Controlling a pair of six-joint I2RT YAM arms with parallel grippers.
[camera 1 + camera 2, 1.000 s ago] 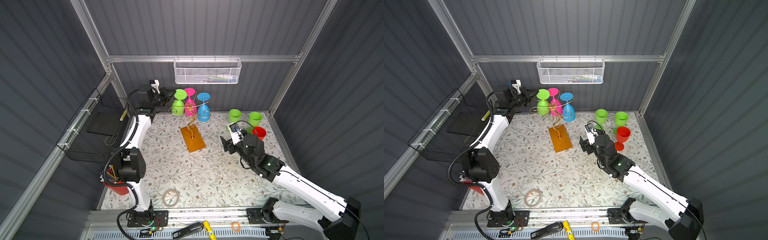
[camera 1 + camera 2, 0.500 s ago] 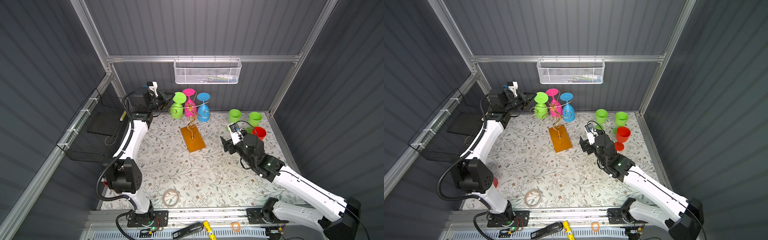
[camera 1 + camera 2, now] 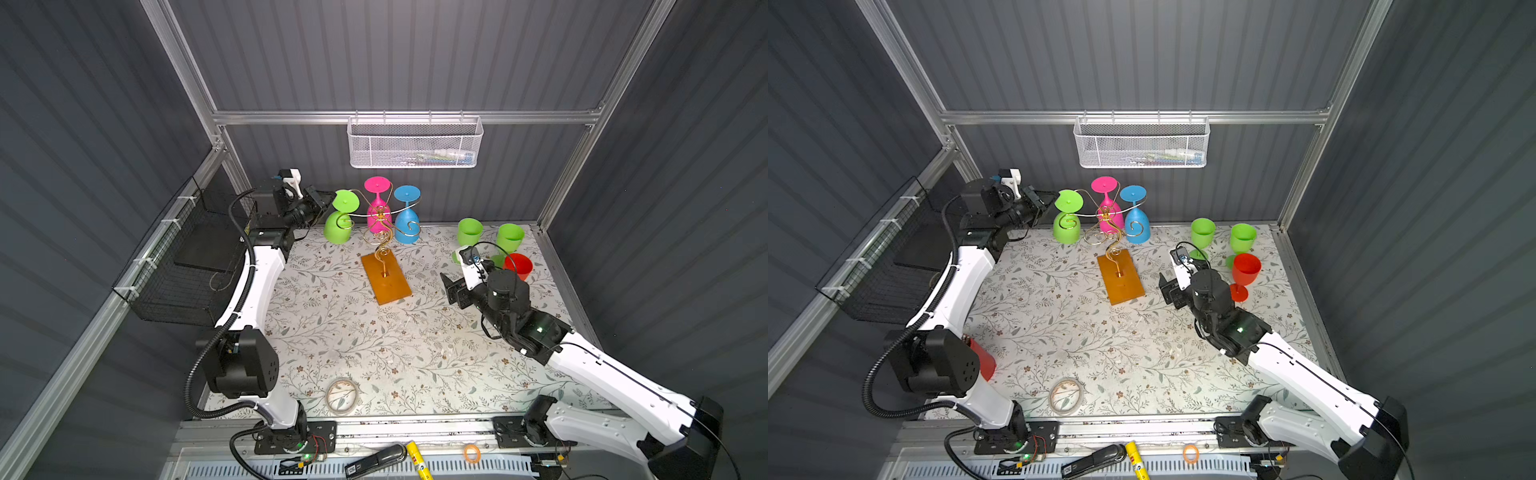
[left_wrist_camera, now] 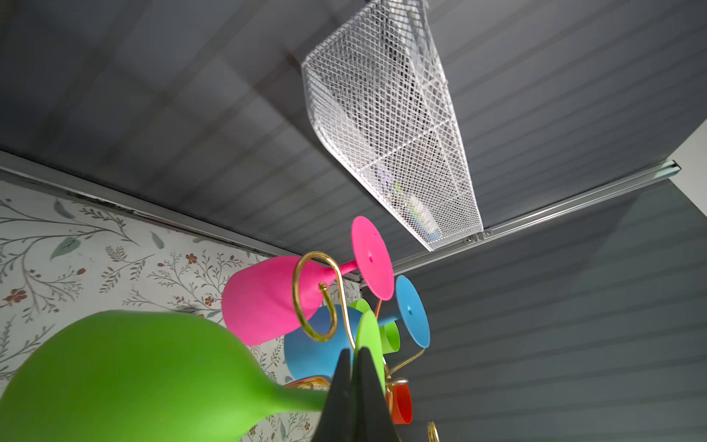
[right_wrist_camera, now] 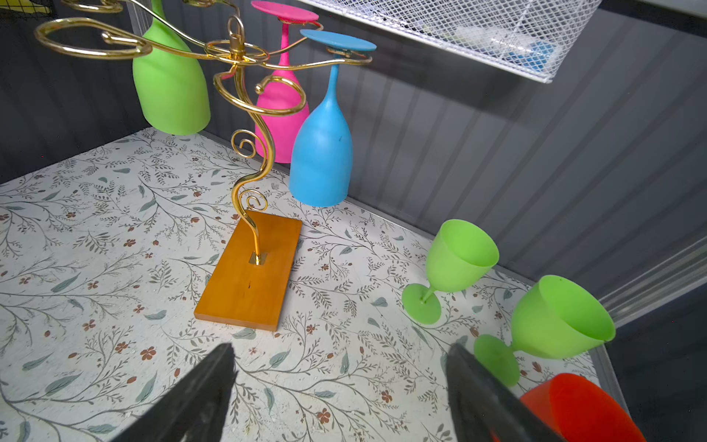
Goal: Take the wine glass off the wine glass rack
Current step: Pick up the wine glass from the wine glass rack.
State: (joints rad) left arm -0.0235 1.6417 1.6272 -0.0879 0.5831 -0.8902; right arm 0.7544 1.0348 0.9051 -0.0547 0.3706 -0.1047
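Left arm stretches up beside the rack (image 3: 386, 279), end effector (image 3: 327, 200) pinching the green glass (image 3: 337, 228) by its foot. Right arm crouches low, end effector (image 3: 452, 291) wide open, facing the rack.

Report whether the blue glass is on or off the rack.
On: the blue glass hangs upside down, foot caught on a rack arm.

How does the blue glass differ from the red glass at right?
The blue glass hangs upside down from the rack; the red glass stands upright on the table. The blue glass is near the back wall; the red glass is beside the right arm. Both are stemmed.
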